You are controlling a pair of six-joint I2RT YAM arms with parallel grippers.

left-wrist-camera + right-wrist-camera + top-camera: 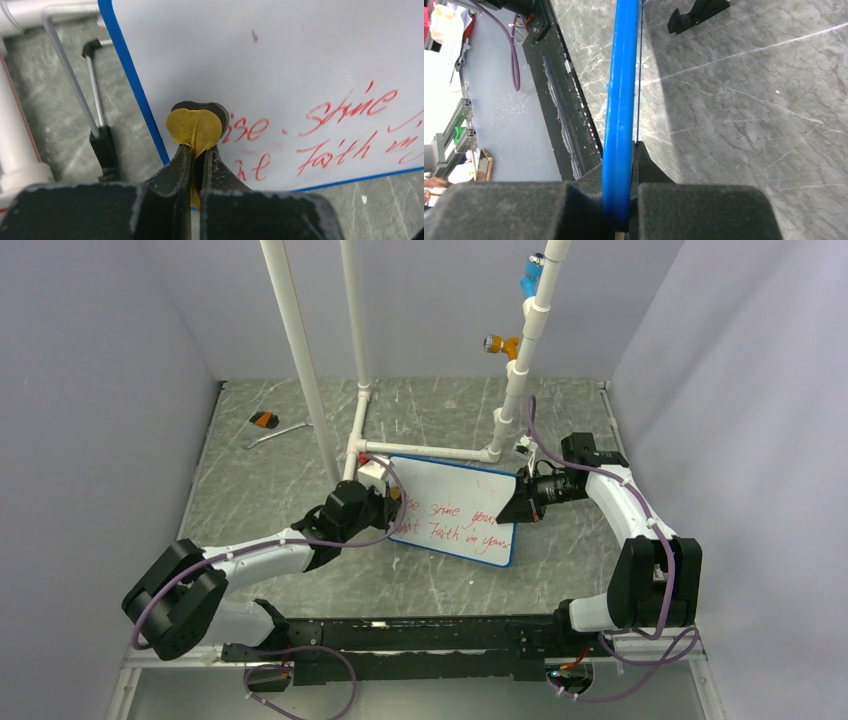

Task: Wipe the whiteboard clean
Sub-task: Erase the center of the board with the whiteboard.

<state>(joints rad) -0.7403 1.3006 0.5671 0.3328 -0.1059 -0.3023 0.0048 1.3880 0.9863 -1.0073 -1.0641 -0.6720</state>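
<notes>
Blue-framed whiteboard, mid-table, just in front of the white pipe frame; red writing across its lower half, not yet wiped. Right gripper clamped on the board's right frame edge, steadying it. Left gripper pinched shut on a yellow eraser pad at the left border, beside the first letters. Handling: press flat, sweep rightward line by line, stopping short of the right gripper. Clearance: pipes crowd the far edge; the near side looks roomier.

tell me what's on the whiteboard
Two lines of red writing on the lower part of the whiteboard; the upper part looks blank. The left gripper holds a yellow pad over the lines' start, hiding letters there. Whether it touches is unclear.
</notes>
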